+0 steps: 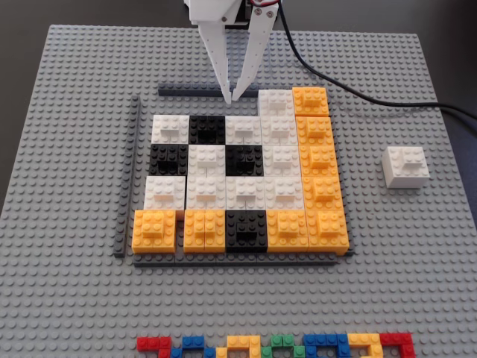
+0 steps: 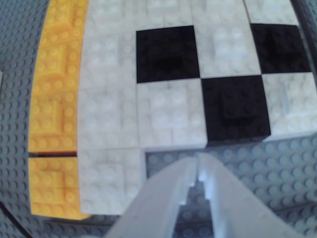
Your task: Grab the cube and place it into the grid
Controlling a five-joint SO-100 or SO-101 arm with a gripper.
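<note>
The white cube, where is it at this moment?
In the fixed view the white cube stands alone on the grey baseplate, right of the grid, apart from its orange column.

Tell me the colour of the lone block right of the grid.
White, clearest in the fixed view.

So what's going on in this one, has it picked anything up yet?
Not yet. The gripper hangs with its fingers nearly closed and empty over the far edge of the grid, above a vacant spot in its top row. The white cube sits untouched on the grey baseplate, to the right of the grid in the fixed view. A row of small multicoloured bricks lies along the near edge.
</note>
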